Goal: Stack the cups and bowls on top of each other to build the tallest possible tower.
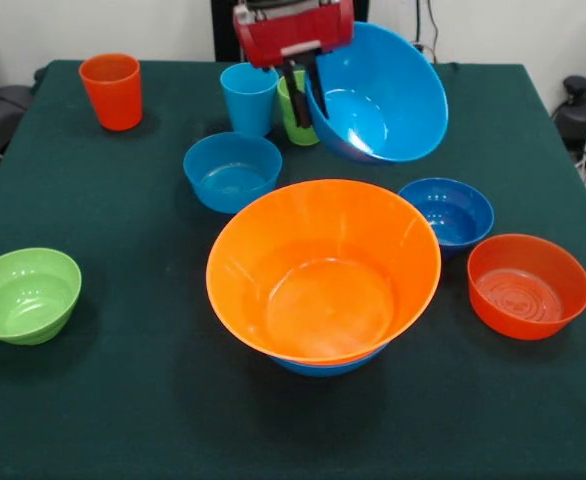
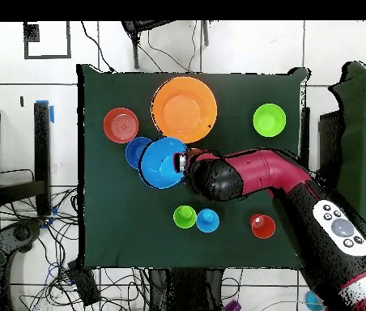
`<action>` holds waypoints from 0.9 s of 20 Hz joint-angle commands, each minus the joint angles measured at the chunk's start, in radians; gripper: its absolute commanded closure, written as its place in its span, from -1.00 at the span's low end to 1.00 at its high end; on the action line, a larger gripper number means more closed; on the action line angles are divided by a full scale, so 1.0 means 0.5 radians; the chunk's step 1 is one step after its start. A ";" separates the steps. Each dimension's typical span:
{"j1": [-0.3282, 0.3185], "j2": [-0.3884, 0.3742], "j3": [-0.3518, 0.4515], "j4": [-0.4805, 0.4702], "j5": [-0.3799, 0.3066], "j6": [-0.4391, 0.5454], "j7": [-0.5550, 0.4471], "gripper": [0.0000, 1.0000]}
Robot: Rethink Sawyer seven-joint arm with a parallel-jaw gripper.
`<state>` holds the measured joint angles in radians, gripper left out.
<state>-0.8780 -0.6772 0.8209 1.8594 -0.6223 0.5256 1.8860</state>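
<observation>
My gripper is shut on the rim of a large bright blue bowl and holds it tilted above the table's far side; in the overhead view the gripper and the bowl are right by the tower. The tower is a wide orange bowl nested in a bright blue bowl. The light blue cup and green cup stand just behind the gripper. The orange cup stands far left.
Single bowls stand around the tower: medium light blue, small dark blue, small orange, and lime green near the left edge. My arm reaches across the table in the overhead view.
</observation>
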 commanded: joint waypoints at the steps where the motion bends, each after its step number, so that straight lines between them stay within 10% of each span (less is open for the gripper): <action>1: 0.002 0.300 0.331 -0.077 -0.102 0.080 -0.666 1.00; 12: -0.242 0.850 0.708 -0.243 0.048 0.485 -1.261 1.00; 18: -0.271 0.906 0.737 -0.265 0.078 0.555 -1.332 1.00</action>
<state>-1.0082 -0.3208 1.1344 1.8165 -0.5937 0.6663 1.6068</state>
